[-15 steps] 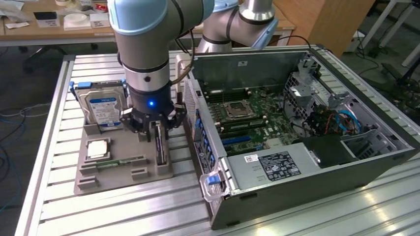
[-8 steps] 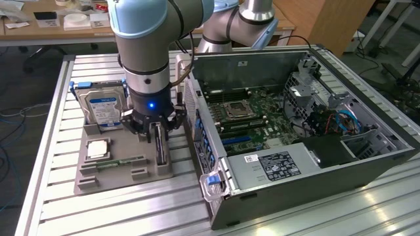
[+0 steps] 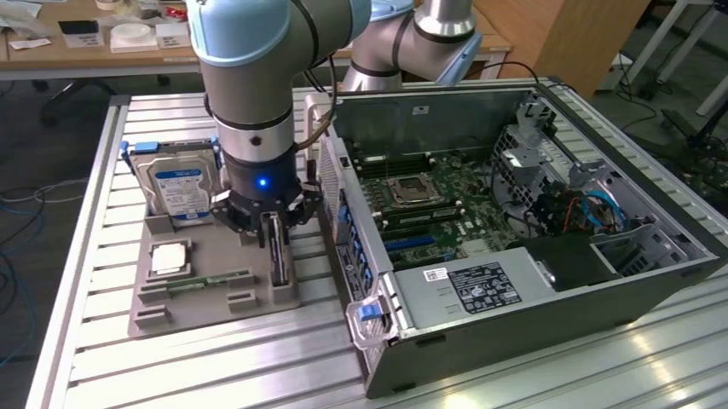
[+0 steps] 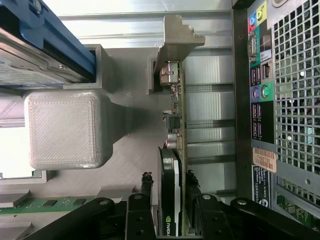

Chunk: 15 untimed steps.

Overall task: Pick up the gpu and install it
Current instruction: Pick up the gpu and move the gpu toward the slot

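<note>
On the one grey tray, one gpu on edge, the one gripper astride it, two fingers apart.

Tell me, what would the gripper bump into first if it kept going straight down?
Most likely the graphics card, standing on edge in the gray holder. The gripper points down and straddles it. Depth is hard to judge.

We see a hard drive upright in a grey holder, beside an open computer case on the tabletop.
</note>
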Tool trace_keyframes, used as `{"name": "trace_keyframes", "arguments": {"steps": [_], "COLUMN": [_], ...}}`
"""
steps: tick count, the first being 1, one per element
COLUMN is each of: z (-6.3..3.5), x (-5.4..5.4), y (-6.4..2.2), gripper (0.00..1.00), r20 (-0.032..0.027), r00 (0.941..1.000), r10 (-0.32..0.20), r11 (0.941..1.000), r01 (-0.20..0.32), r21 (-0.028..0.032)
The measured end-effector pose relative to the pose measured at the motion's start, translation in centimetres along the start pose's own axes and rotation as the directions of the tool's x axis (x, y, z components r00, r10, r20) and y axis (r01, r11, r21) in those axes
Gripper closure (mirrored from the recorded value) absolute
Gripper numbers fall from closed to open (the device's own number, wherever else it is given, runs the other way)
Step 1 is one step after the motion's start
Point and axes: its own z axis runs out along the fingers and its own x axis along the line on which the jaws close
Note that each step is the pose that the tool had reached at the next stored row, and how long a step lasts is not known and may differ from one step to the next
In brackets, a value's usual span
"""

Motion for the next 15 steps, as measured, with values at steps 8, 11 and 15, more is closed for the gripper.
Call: {"name": "trace_keyframes", "arguments": {"steps": [8, 11, 15], "z": [0.00, 0.00, 0.00], "x": [0.00, 0.00, 0.00], "y": [0.00, 0.00, 0.00], "gripper": [0.69, 0.73, 0.73], "r20": [0.0001, 0.0000, 0.0000], "r00": [1.0000, 1.0000, 1.0000], "r10": [0.000, 0.000, 0.000], "r11": [1.0000, 1.0000, 1.0000], "r01": [0.000, 0.000, 0.000], "r21": [0.0000, 0.0001, 0.0001]}}
